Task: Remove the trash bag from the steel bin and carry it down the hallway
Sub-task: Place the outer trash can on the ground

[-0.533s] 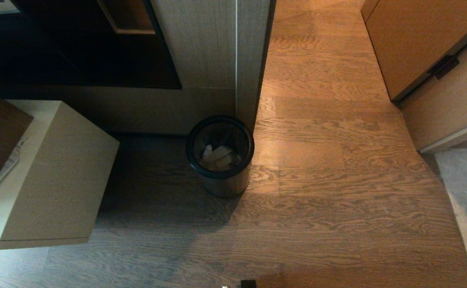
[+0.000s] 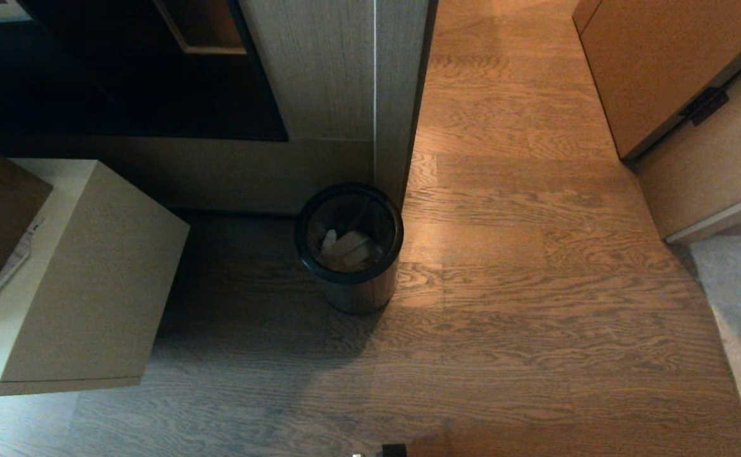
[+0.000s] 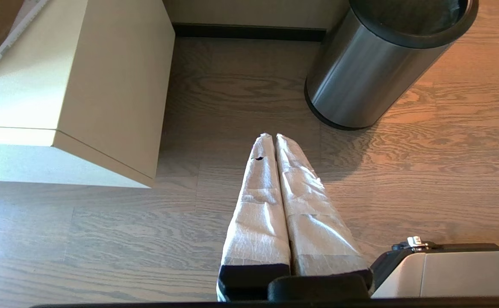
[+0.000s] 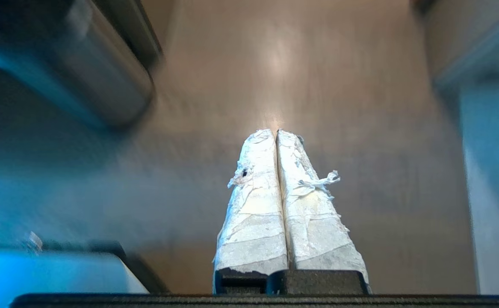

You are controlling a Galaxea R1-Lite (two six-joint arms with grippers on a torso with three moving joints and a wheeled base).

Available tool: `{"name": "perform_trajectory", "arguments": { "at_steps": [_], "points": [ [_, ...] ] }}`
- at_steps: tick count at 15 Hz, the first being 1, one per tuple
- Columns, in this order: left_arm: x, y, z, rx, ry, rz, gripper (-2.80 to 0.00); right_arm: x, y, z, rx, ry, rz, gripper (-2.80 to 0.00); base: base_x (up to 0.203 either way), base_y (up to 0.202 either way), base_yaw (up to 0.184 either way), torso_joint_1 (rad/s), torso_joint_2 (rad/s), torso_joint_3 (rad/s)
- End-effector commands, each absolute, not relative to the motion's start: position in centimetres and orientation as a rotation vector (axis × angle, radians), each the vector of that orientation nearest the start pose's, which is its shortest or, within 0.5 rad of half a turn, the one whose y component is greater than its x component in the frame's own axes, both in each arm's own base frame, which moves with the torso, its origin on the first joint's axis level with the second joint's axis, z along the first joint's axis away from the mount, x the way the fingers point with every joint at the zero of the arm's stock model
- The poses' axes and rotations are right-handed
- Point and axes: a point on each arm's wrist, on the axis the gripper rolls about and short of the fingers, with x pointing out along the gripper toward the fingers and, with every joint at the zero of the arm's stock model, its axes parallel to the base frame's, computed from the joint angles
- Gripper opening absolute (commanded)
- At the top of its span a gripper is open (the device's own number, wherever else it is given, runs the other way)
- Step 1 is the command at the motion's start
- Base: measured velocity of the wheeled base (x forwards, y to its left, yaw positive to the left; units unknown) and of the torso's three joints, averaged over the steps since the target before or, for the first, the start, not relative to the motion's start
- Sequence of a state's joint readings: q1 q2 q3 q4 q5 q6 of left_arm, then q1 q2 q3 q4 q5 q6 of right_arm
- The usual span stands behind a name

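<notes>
1. The trash bag (image 2: 348, 249) lay inside the steel bin (image 2: 351, 254), pale paper scraps showing through its thin, crinkled plastic; nothing had been lifted out yet.
2. The bin stood on the wooden floor (image 2: 535, 285) at the corner of a pale panelled wall (image 2: 338, 82), right of a beige cabinet (image 2: 84, 273).
3. The left end effector (image 3: 273, 137) hung near the bin, clenched on nothing, its fingers wrapped in white tape.
4. The right end effector (image 4: 275, 132) was likewise clenched and empty.
5. The bin was a brushed-steel cylinder with a thick black rim; grasping, lifting and carrying all seemed left to do.
</notes>
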State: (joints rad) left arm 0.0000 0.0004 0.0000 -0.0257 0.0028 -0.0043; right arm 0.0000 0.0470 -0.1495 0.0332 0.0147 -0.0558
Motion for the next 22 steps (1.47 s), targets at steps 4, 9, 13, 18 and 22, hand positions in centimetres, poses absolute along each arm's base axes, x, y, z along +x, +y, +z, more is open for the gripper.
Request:
{"name": "perform_trajectory", "arguments": {
  "at_steps": [4, 9, 13, 18, 22],
  "points": [
    [-2.2, 0.0, 7.5, -0.005, -0.015, 0.003, -2.8, 0.9, 0.2, 24.9, 0.038, 0.079, 0.11, -2.8, 0.0, 0.0, 0.0, 0.0, 0.0, 0.0],
    [-2.2, 0.0, 7.5, -0.005, -0.015, 0.003, -2.8, 11.2, 1.3, 28.9, 0.198, 0.412, 0.352, -2.8, 0.0, 0.0, 0.0, 0.0, 0.0, 0.0],
    [-2.2, 0.0, 7.5, -0.005, -0.014, 0.003, -2.8, 13.5, 3.1, 26.8, 0.233, 0.645, 0.519, -2.8, 0.0, 0.0, 0.0, 0.0, 0.0, 0.0],
    [-2.2, 0.0, 7.5, -0.005, -0.015, 0.003, -2.8, 12.0, 3.7, 25.9, 0.203, 0.72, 0.546, -2.8, 0.0, 0.0, 0.0, 0.0, 0.0, 0.0],
    [-2.2, 0.0, 7.5, -0.005, -0.015, 0.003, -2.8, 8.7, 2.4, 24.9, 0.172, 0.68, 0.409, -2.8, 0.0, 0.0, 0.0, 0.0, 0.0, 0.0]
  ]
}}
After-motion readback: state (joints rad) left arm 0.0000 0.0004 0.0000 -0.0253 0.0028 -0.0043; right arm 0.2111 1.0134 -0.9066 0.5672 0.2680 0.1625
